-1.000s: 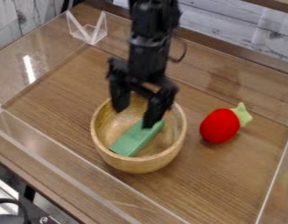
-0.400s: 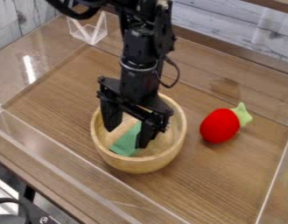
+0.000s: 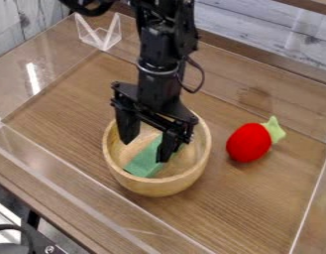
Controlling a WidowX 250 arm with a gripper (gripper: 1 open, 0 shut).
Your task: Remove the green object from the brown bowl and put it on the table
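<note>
Camera view, end effector (image 3: 152, 142) hides part of green object (image 3: 150, 160), brown bowl (image 3: 192, 177)

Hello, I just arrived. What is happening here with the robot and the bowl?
A single robot arm is reaching down into the brown bowl on the table. Its gripper is open, with one finger on each side of the green block that leans inside the bowl. The block is not lifted yet and I cannot tell if the fingers touch it. A red strawberry toy lies on the table right of the bowl in the picture.
</note>
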